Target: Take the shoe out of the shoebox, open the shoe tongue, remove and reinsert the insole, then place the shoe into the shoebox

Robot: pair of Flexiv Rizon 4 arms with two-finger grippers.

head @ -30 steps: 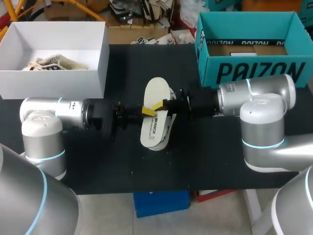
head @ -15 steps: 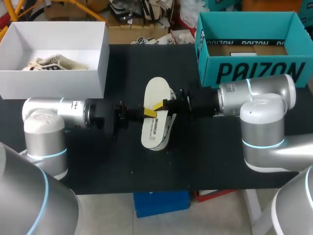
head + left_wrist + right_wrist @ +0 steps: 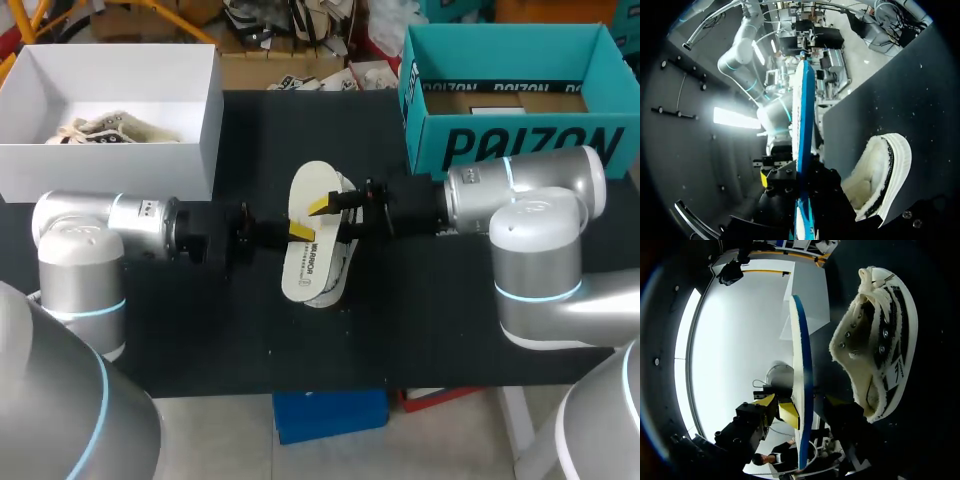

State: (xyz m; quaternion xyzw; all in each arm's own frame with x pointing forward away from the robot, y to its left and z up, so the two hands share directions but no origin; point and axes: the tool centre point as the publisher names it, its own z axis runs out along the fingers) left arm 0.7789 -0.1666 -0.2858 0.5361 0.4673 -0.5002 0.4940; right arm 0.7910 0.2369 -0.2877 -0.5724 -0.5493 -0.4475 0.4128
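- Left gripper [image 3: 300, 230] is pinching the insole [image 3: 312, 215] near its middle, closed tight on it. It is probably holding it lifted clear of the shoe, ready for reinsertion.
- Right gripper [image 3: 322, 206] is meeting the insole from the opposite side; it is opening to let go.
- Shoe [image 3: 880, 340] is lying on the table [image 3: 200, 330] directly beneath the insole and both grippers, outside the teal shoebox [image 3: 520, 150].

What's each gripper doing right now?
Left gripper: closed on the insole, held above the shoe.
Right gripper: at the insole's other side; opening to let go.
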